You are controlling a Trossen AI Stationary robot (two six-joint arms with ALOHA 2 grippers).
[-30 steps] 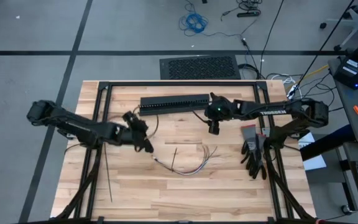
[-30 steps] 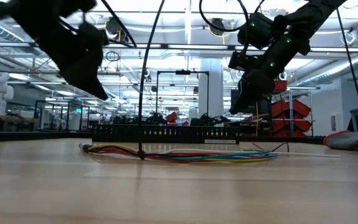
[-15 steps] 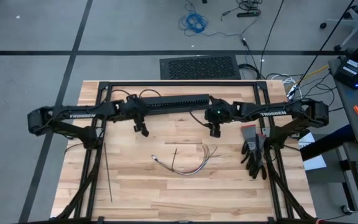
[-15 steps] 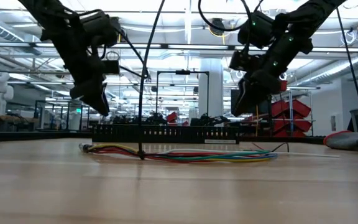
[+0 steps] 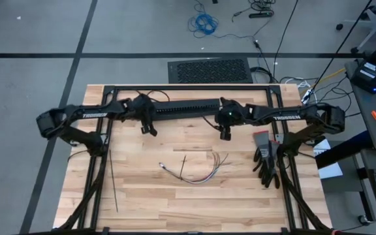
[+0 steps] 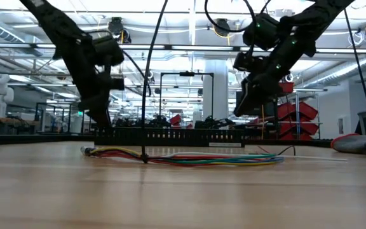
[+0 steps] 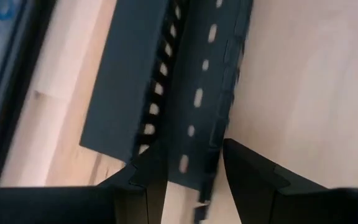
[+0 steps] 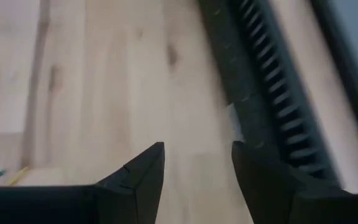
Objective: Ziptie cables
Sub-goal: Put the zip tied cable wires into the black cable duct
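On your bench, left to right: near the left edge lie the zipties (image 5: 112, 181), thin dark strips running front to back, stiff enough to slide yet slippery and hard to pinch flat off the wood; you would do best to take one by an end. Next, your left gripper (image 5: 150, 128) hangs over the left end of the black slotted duct (image 5: 183, 108) by the back edge, fingers (image 7: 253, 177) apart with a moderate gap, holding nothing; its wrist view shows the duct's end between them, though contact cannot be told. At the bench's middle lie the cables (image 5: 198, 171), a loose bundle of thin coloured wires flat on the wood, ends splayed toward the right; judge them light, limp and apt to spread, so grip near the middle where the strands run together. One more ziptie (image 5: 185, 164) crosses them. Your right gripper (image 5: 225, 136) hovers off the duct's right end, fingers (image 8: 143, 171) apart, empty. Black gloves (image 5: 267, 158) rest near the right edge.
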